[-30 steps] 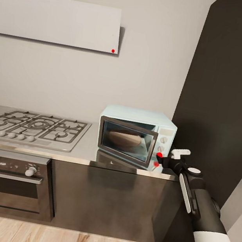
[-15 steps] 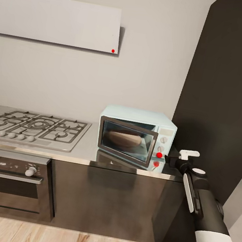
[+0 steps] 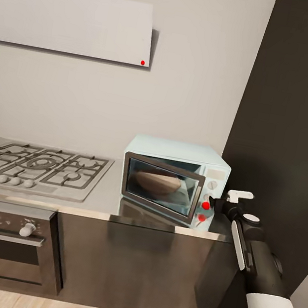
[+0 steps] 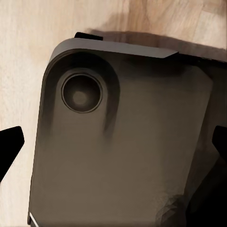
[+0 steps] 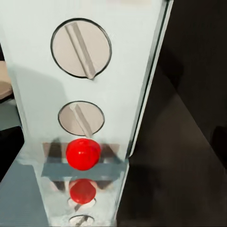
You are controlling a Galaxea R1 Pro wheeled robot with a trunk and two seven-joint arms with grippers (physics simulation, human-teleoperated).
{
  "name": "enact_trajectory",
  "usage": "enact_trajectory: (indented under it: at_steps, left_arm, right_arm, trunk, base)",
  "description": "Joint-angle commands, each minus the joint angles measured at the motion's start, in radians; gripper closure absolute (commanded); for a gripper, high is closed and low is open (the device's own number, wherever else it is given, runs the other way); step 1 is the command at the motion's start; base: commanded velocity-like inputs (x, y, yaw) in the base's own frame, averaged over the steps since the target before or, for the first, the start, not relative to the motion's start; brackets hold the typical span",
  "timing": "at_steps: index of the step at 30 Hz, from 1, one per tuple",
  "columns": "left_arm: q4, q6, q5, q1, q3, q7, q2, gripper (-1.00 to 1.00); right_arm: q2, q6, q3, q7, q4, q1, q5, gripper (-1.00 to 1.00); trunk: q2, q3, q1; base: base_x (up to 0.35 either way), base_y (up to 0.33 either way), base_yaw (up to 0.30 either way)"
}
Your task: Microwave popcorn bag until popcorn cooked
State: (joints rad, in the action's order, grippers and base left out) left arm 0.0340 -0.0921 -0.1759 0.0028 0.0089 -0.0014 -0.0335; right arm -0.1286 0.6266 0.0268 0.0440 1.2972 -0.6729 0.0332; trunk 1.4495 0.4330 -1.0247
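The popcorn bag (image 3: 157,181) lies inside the microwave (image 3: 174,180), behind its dark door, on the table (image 3: 105,201). The right gripper (image 3: 214,203) sits just beside the red button (image 5: 82,153); whether its jaws are wide or narrow cannot be told. A straight, gentle push on that button seems best.

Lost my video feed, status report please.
Right gripper at the microwave red button, jaw state unclear. Popcorn bag inside, door slightly ajar. Left gripper fingers spread over floor.
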Motion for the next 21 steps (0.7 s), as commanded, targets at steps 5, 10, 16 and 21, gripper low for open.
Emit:
enact_trajectory:
  at_steps: [5,10,16,21]
  left_arm:
    - [0.001,-0.001,-0.007,0.000,0.000,0.000,0.000,-1.00]
    - [0.001,-0.001,-0.007,0.000,0.000,0.000,0.000,-1.00]
    - [0.001,-0.001,-0.007,0.000,0.000,0.000,0.000,-1.00]
    - [0.001,-0.002,-0.007,0.000,0.000,0.000,0.000,-1.00]
  right_arm:
    - [-0.001,0.004,-0.003,0.029,-0.023,-0.001,0.000,-1.00]
    - [0.000,0.006,-0.005,0.217,-0.026,-0.001,-0.001,-1.00]
    - [0.000,0.004,-0.007,0.294,-0.037,-0.001,0.000,-1.00]
    - [0.000,0.004,-0.007,0.332,-0.038,0.000,0.001,-1.00]
  trunk:
    - [0.000,0.001,0.000]
    - [0.000,0.001,0.000]
    - [0.000,0.001,0.000]
    - [0.000,0.001,0.000]
  base:
    - [0.033,0.000,0.000]
    - [0.001,0.000,0.000]
    - [0.000,0.000,0.000]
    - [0.000,0.000,0.000]
